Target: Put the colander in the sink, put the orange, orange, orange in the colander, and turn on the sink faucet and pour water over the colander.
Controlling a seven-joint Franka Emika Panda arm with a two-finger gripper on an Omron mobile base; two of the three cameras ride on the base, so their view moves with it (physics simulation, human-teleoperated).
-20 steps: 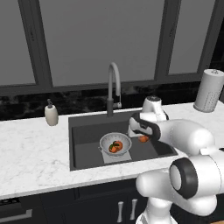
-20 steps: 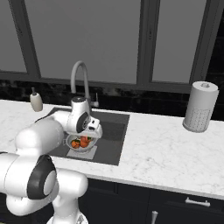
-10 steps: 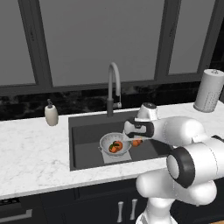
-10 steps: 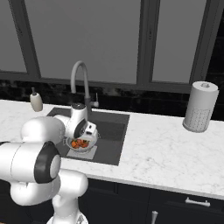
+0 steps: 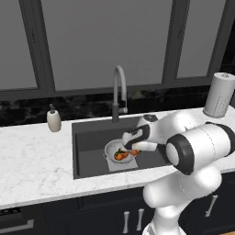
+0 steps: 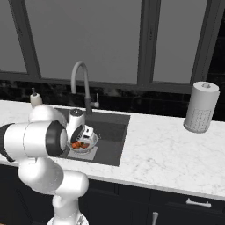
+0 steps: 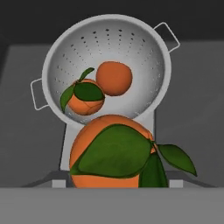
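The silver colander sits on the lighter patch of the sink floor, with two oranges lying in it. A third orange with green leaves hangs just above the colander's near rim. My gripper is shut on it, and the fingertips show on either side of the fruit in the hand view. From the right base camera, the gripper hovers over the colander. The grey gooseneck sink faucet stands behind the basin, and no water is running.
A beige soap dispenser stands on the counter left of the sink. A paper towel roll stands at the back right. White marble counter surrounds the basin, with dark cabinets below.
My gripper has carried the orange leftwards and down from the sink's right side to just over the colander's rim. The two oranges in the colander have not moved.
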